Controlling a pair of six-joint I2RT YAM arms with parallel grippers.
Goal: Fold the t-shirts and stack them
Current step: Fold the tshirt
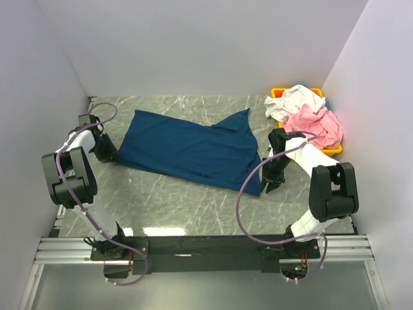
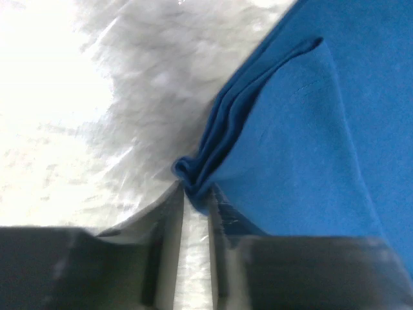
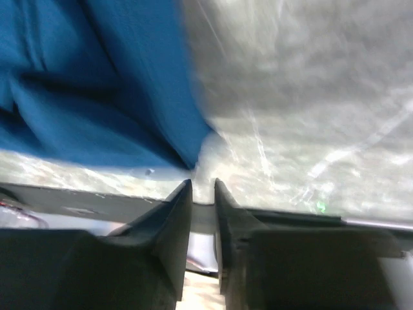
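Observation:
The dark navy t-shirt (image 1: pixel 190 150) lies spread across the marble table, with no print showing. My left gripper (image 1: pixel 108 152) is at the shirt's left end and is shut on a bunched fold of it (image 2: pixel 193 177). My right gripper (image 1: pixel 271 179) is just right of the shirt's near right corner (image 3: pixel 187 152). Its jaws stand a thin slit apart with nothing between them, and the corner lies just past the fingertips (image 3: pixel 187 187). The pink t-shirt (image 1: pixel 316 126) and the white t-shirt (image 1: pixel 295 100) are heaped in the bin at the back right.
The yellow plastic bin (image 1: pixel 332 151) stands in the back right corner, close behind my right arm. White walls enclose the table on the left, back and right. A black rail (image 1: pixel 206 245) runs along the near edge.

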